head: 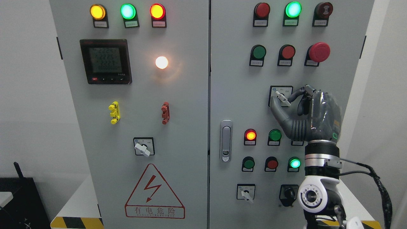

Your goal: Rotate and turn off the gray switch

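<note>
The gray rotary switch (282, 98) sits on a square plate on the right cabinet door, its pale handle slanting from upper left to lower right. My right hand (291, 101) rises from the lower right and pinches that handle, thumb (277, 109) below it and a curled finger (297, 92) above. The finger overlaps the plate's right edge. No left arm shows.
Similar gray switches sit at lower left door (143, 148) and lower right door (247, 194), plus a black selector (288, 192). Lit lamps, push buttons and a red emergency stop (319, 52) surround the hand. A door latch (226, 140) stands left of it.
</note>
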Controlling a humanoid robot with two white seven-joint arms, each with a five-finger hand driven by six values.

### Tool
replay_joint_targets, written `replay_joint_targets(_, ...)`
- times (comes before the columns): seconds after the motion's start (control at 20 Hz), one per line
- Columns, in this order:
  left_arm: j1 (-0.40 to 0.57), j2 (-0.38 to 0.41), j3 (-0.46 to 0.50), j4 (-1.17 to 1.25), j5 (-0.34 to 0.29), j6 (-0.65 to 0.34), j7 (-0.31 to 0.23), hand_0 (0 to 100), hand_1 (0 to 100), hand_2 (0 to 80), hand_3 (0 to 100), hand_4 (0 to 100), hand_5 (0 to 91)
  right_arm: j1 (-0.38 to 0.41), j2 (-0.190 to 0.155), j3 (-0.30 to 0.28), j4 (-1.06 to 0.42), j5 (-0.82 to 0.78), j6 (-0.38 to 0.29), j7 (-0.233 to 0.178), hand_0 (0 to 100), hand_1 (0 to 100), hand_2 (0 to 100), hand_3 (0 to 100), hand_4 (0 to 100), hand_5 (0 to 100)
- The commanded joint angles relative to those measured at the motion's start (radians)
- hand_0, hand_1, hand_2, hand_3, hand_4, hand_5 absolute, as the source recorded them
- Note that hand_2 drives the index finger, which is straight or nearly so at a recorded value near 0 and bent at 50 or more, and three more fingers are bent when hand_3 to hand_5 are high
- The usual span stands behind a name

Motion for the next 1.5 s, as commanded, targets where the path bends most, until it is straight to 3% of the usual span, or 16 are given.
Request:
replay_joint_targets(0.0,-0.009,0.000,0.008,-0.025,0.020,0.000,0.000,12,39,0.0,0,0,0.0,-0.003,0.021,0.008,0.001,0.000,0.005,0.000,16,44,64,100,100,100)
replay_joint_targets(0.95,-0.009,0.000,0.008,-0.025,0.020,0.000,0.000,12,39,0.0,0,0,0.0,-0.007,0.021,0.008,0.002,0.000,0.010,0.002,19,49,66,100,100,100)
replay_joint_targets(1.45,-0.009,0.001,0.008,-0.025,0.020,0.000,0.000,12,39,0.0,0,0,0.0,-0.007,0.021,0.008,0.001,0.000,0.010,0.002,27,51,67,100,100,100)
